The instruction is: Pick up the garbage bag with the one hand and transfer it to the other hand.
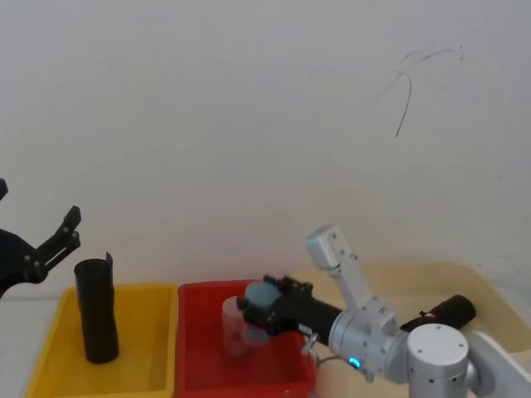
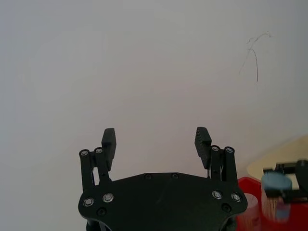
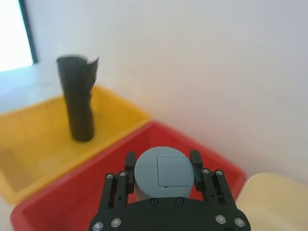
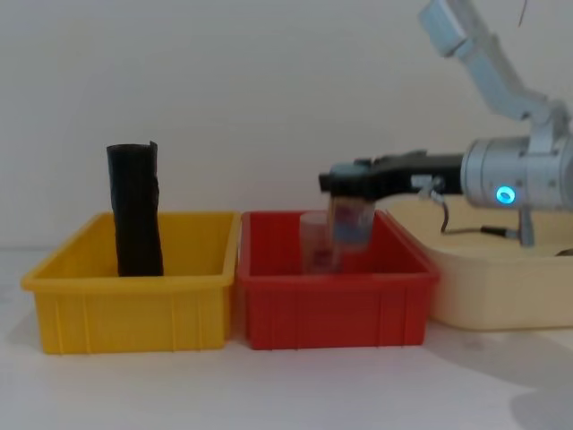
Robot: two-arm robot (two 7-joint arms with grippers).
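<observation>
In yellow bin (image 1: 50, 348), unlabelled black roll (image 1: 95, 311)

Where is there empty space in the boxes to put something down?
The yellow bin has bare floor to the right of the plain black roll, toward the red bin. The red bin's left side is bare too. Its middle is crowded: the right gripper holds a grey-capped clear jar beside a clear cup. The open left gripper hovers above the yellow bin's left edge.

White table (image 4: 269, 394): yellow bin (image 4: 134, 309), red bin (image 4: 336, 305), cream tray (image 4: 501, 291).
</observation>
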